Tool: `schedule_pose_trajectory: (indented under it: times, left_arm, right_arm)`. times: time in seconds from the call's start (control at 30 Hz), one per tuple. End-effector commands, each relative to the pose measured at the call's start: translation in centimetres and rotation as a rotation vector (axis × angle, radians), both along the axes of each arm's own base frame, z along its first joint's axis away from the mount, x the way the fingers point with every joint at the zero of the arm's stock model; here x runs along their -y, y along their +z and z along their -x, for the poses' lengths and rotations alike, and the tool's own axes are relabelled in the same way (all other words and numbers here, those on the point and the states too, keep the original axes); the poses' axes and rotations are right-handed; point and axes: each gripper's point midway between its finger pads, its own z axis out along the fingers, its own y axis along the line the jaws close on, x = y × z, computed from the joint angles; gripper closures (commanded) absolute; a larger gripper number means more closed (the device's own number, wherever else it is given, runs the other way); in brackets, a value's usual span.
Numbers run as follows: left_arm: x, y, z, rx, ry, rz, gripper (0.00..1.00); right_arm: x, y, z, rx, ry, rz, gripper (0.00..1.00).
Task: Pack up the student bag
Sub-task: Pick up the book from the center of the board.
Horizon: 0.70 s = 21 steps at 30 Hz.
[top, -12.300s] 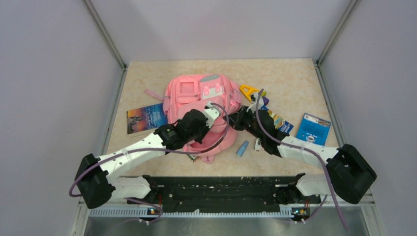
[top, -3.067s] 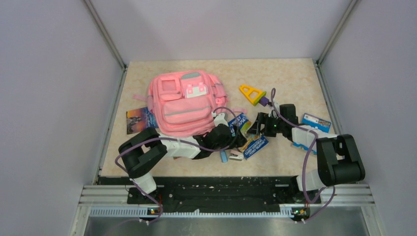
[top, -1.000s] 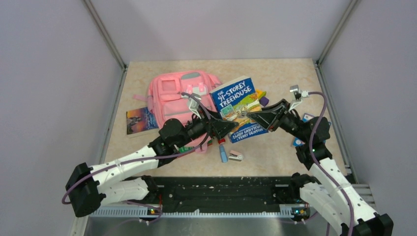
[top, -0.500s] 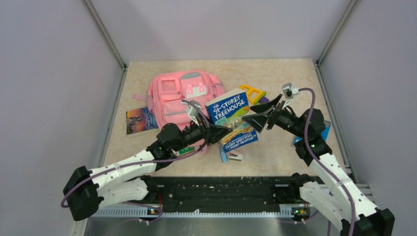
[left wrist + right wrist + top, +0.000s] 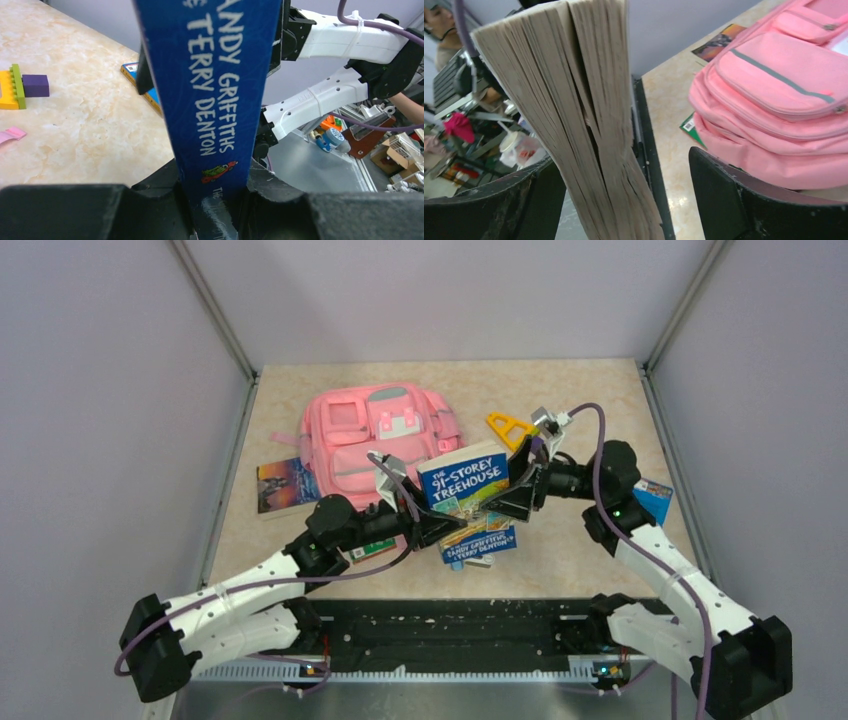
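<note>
Left claw clamps "91-Storey Treehouse" book (Griffiths, Denton); right claw spread apart.

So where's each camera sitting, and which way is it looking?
Top: above and behind the bases, looking down at the table; both arms show, left gripper and right gripper at the book.
Left wrist: looks along its fingers, clamped on the book's spine, toward the right arm.
Right wrist: looks past the book's pages, between its open fingers, at the bag.
Shared: all three show the book.
</note>
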Motion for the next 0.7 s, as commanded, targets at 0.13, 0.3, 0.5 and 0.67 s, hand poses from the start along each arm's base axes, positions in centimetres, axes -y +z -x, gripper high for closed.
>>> schedule_pose_trajectory:
  times: [0.13,0.3,0.5,0.67]
  left_arm:
    - [-1.3,6.3,-0.3,0.174,0.071,0.123,1.0]
    - [-2.4,5.3,-2.5,0.131,0.205,0.061,1.0]
    - [-7.4,0.0,-8.1,-0.014,0.553,-0.372,0.28]
    - [-13.8,-3.4,-9.7,-0.075,0.69,-0.685,0.22]
  right_arm:
    - [-0.1,3.2,2.4,0.126,0.096,-0.055,0.71]
    - [0.1,2.9,0.8,0.104,-0.018,-0.036,1.0]
    - [2.2,2.5,-3.7,0.057,-0.358,0.041,1.0]
    - [5.0,0.2,-6.3,-0.018,-0.537,0.113,1.0]
